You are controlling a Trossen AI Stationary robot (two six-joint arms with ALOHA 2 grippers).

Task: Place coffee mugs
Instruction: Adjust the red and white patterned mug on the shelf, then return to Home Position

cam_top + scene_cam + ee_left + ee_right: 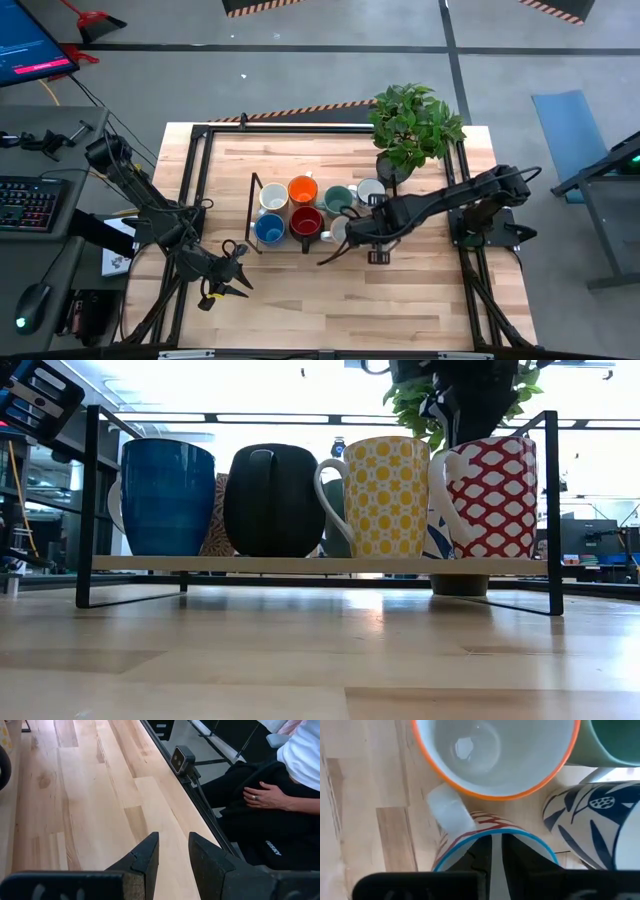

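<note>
Several coffee mugs stand on a black-framed rack (252,210) at mid-table: white (272,196), orange (302,190), teal (338,200), blue (268,228) and red (306,222). My right gripper (497,840) hangs above the rack's right end, pointing down. It is shut on a red-and-white patterned mug (490,495) with a blue rim and a white handle (450,815). Near the table's front left corner my left gripper (172,842) hovers open over bare wood, holding nothing. My right gripper comes from above, fingers pointing down, and closes on the patterned mug at its blue rim (470,840). The fingers cover the mouth, so which one stands inside cannot be told. The mug is upright, its base level with the rack's shelf; whether it rests there I cannot tell.
A blue-leaf patterned mug (590,820) and a yellow-patterned mug (495,755) crowd the held one. A potted plant (410,125) stands at the far right. A small camera (182,759) sits at the table's edge, and a seated person's hand (265,797) shows beyond it.
</note>
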